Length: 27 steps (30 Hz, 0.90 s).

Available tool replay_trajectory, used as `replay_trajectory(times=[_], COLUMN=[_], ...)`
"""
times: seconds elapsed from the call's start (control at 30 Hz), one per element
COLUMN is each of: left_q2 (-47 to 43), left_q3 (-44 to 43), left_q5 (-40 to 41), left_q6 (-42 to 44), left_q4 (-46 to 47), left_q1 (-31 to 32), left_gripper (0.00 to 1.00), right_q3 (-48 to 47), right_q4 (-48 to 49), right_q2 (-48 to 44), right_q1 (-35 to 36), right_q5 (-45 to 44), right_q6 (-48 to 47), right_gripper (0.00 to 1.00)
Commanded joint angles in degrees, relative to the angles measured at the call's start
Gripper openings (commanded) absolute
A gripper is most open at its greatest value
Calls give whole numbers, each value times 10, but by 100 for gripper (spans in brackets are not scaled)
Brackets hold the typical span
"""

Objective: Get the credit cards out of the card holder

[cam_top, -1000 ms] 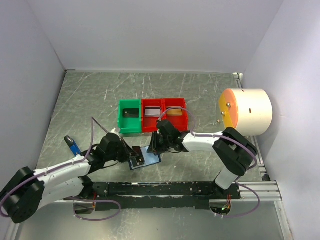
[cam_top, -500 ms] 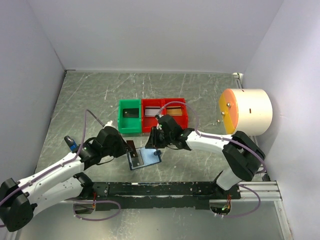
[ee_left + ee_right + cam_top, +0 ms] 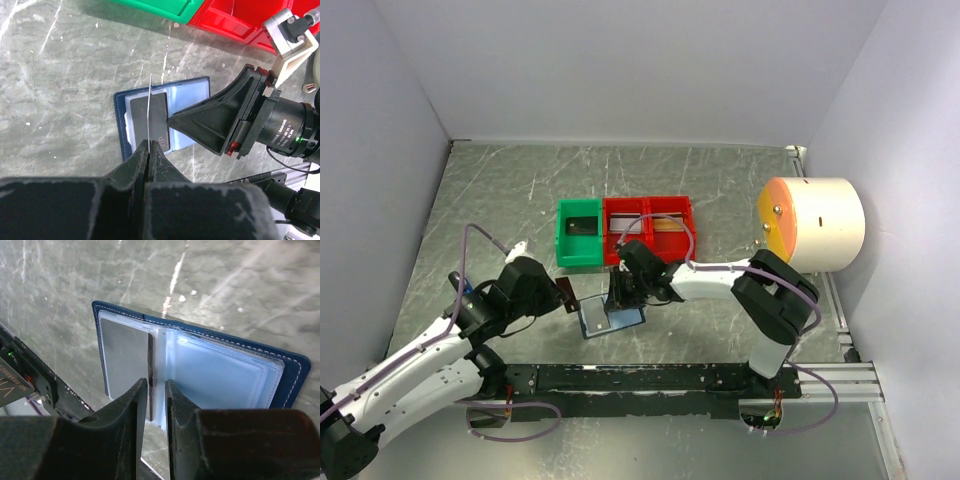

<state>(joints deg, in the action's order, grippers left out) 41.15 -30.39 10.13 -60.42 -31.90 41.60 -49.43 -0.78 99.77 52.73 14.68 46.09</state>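
The card holder point(image 3: 611, 320) lies open on the table, navy outside with pale blue pockets point(image 3: 220, 372). My left gripper point(image 3: 563, 292) is shut on a thin dark credit card point(image 3: 567, 293) and holds it left of the holder and above it. In the left wrist view this card point(image 3: 149, 105) shows edge-on in the shut jaws point(image 3: 149, 145). Another dark card marked VIP point(image 3: 160, 120) sits in the holder's left pocket and looks grey in the right wrist view point(image 3: 122, 357). My right gripper point(image 3: 621, 292) presses down on the holder, its jaws point(image 3: 156, 385) narrowly apart over a pocket edge.
A green bin point(image 3: 563, 247) and two joined red bins point(image 3: 647, 212) stand just behind the holder, each with a card inside. A large cream cylinder with an orange face point(image 3: 810, 222) stands at the right. A small blue tag point(image 3: 468, 293) lies at the far left.
My left gripper has drawn back to the left and up from the holder with the dark card in it. My right gripper has shifted slightly left on the holder.
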Motion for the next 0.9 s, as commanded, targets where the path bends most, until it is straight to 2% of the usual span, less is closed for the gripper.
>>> replay_trajectory(times=[0.0, 0.13, 0.27, 0.43, 0.5, 0.6, 0.73, 0.8, 0.87], left_q2=[-12, -12, -2, 6, 4, -5, -20, -21, -16], left_q3=[-5, 0, -1, -16, -12, 10, 67, 97, 104], left_q5=[-2, -33, -73, -136, -196, -300, -468, -540, -578], left_q6=[13, 37, 81, 144, 163, 168, 127, 90, 68], left_q4=[5, 43, 83, 116, 136, 185, 308, 397, 453], left_q1=[-1, -1, -1, -28, -59, -120, -207, -242, -251], left_gripper=[7, 7, 7, 7, 7, 7, 7, 7, 7], right_q3=[26, 35, 42, 94, 122, 162, 204, 211, 190], right_q4=[-26, 3, 6, 36, 63, 124, 216, 264, 287], right_q2=[-28, -69, -129, -216, -247, -295, -341, -348, -336], right_q1=[-15, -16, -26, -101, -136, -167, -178, -180, -180], right_q5=[-43, -26, -53, -33, -9, 6, 28, 72, 136], right_q6=[-5, -5, -5, 14, 26, 39, 49, 45, 41], right_gripper=[22, 25, 33, 56, 66, 73, 76, 76, 76])
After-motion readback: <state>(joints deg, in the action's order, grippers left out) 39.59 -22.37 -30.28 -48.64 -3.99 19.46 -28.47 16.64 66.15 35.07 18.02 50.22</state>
